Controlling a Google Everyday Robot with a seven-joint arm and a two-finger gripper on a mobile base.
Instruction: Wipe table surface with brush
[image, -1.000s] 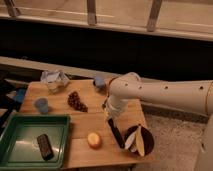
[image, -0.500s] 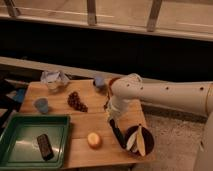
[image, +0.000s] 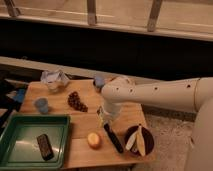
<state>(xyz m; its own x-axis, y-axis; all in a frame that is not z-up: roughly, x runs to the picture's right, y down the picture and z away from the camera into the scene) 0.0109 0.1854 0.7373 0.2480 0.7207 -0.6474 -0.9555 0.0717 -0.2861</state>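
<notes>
Gripper (image: 105, 119) sits low over the table surface (image: 82, 127), at the upper end of the brush (image: 114, 139), near the dark bowl (image: 149, 146); whether it grips cannot be told.

Pincer (image: 106, 121) gripping brush (image: 114, 139) edged slightly left over table surface (image: 82, 126)
</notes>
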